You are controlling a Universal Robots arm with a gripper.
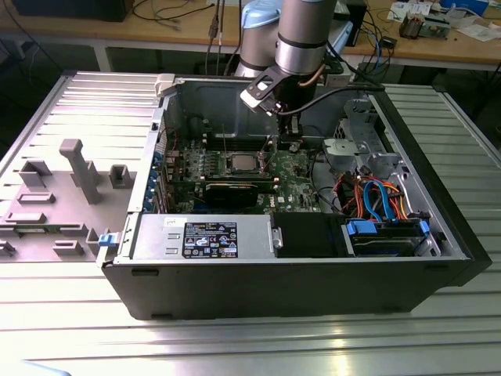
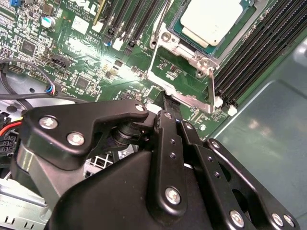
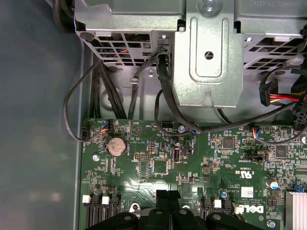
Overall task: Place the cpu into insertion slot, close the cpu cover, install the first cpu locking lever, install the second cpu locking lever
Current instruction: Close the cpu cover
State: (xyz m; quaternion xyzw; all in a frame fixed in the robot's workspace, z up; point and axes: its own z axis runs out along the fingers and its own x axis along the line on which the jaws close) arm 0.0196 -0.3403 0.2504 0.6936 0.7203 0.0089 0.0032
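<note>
The cpu [image 2: 211,19], a silver square, lies seated in the insertion slot [image 2: 169,37] on the green board; in the exterior view the cpu [image 1: 245,163] sits mid-board. The cpu cover [image 2: 160,79], a silver frame with the board showing through its cutout, stands swung open beside the slot. A thin locking lever [image 2: 212,91] rises along its edge. My gripper [image 2: 165,98] hangs just off the cover's free edge, fingers together with nothing between them. It is also seen low over the board in the first wrist view [image 3: 167,194], and at the exterior view's right of the socket [image 1: 288,145].
Long black memory slots [image 2: 268,52] flank the socket. A metal drive cage [image 3: 206,52] and black cables [image 3: 163,96] crowd the board's edge. The power supply [image 1: 203,235] and blue and orange cables [image 1: 376,196] fill the case front. The case walls enclose the gripper.
</note>
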